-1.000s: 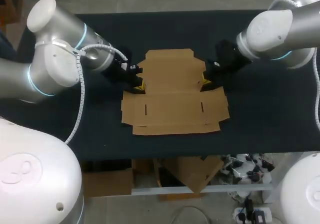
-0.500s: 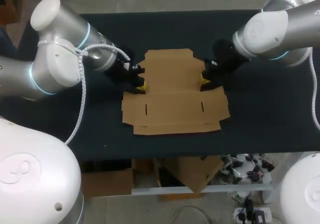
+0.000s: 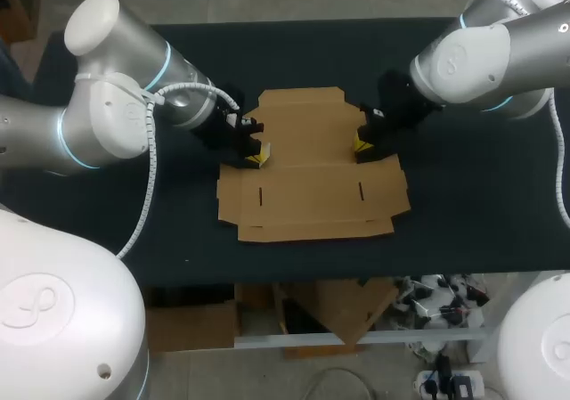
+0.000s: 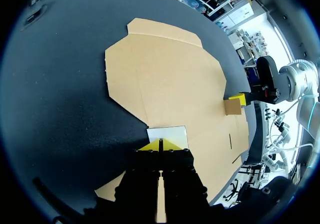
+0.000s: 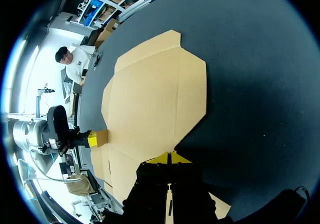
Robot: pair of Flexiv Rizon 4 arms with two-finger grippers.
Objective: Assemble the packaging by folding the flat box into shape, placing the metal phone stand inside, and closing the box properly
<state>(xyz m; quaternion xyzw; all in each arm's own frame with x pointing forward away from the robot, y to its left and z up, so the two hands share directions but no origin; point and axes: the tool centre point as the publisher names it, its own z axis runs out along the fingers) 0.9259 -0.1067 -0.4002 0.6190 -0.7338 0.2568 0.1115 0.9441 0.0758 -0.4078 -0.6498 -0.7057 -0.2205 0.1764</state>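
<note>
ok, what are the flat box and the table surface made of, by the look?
The flat box looks like plain brown cardboard with a matte, unprinted finish. Die-cut slots and crease lines show, but whether the board is corrugated or solid is not visible. The table has a dark, matte top with no glare, possibly a fabric or rubber-like mat. Its texture is too fine to tell which.
</note>
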